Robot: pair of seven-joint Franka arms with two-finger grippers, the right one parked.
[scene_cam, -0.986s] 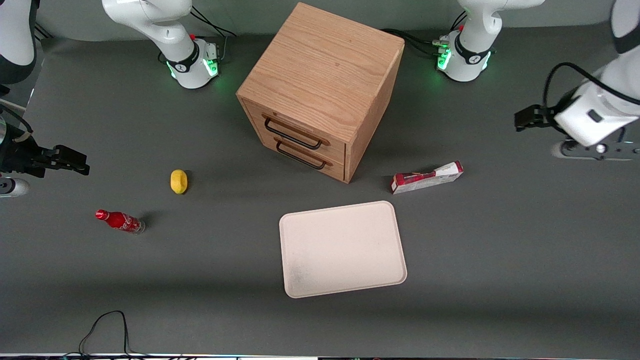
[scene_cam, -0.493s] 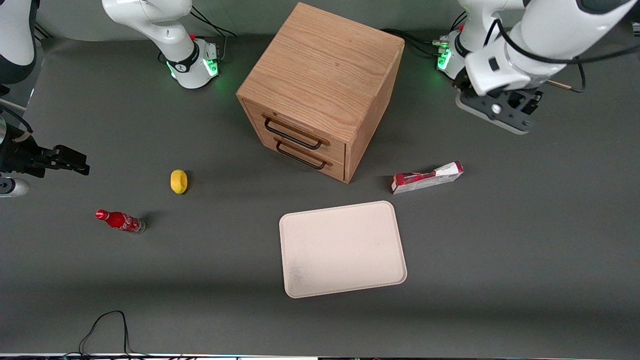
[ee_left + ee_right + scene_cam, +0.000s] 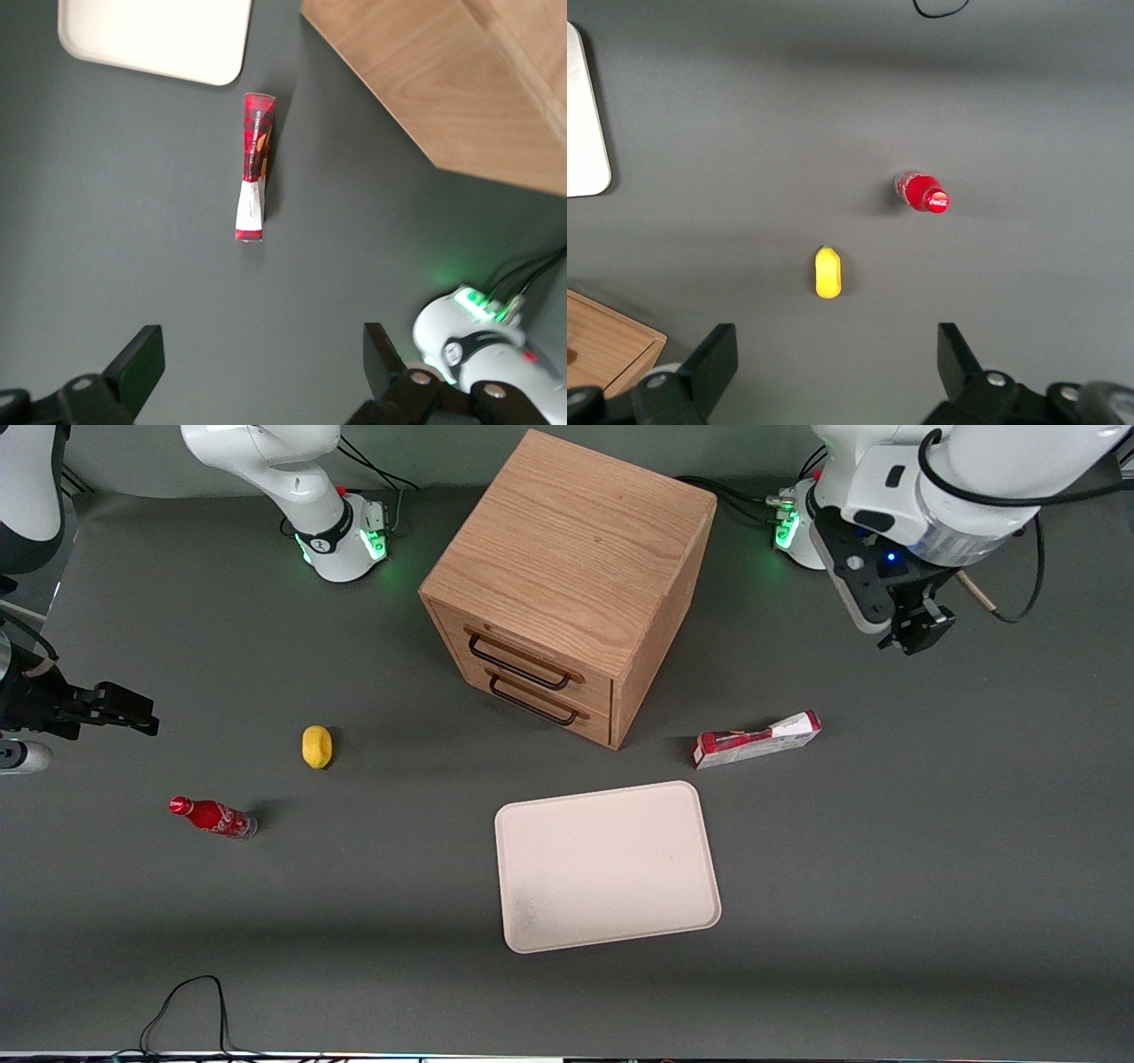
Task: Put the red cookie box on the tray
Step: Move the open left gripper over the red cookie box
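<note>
The red cookie box (image 3: 757,740) lies flat on the grey table beside the drawer cabinet's lower corner, its white end toward the working arm's end of the table. In the left wrist view the red cookie box (image 3: 254,166) shows full length, with bare table between it and the fingers. The cream-white tray (image 3: 607,865) lies nearer the front camera than the box, a short gap apart; a corner of the tray (image 3: 151,35) shows in the wrist view. My gripper (image 3: 917,640) hangs high, farther from the camera than the box. The gripper (image 3: 261,359) is open and holds nothing.
The wooden drawer cabinet (image 3: 567,576) stands mid-table, next to the box. Toward the parked arm's end lie a yellow lemon (image 3: 316,746) and a small red cola bottle (image 3: 213,817). The working arm's base (image 3: 819,531) sits near the gripper. A black cable (image 3: 190,1001) loops at the front edge.
The left arm has swung in from the table's end and turned, so the gripper now hangs above the table not far from the cookie box. Nothing on the table moved.
</note>
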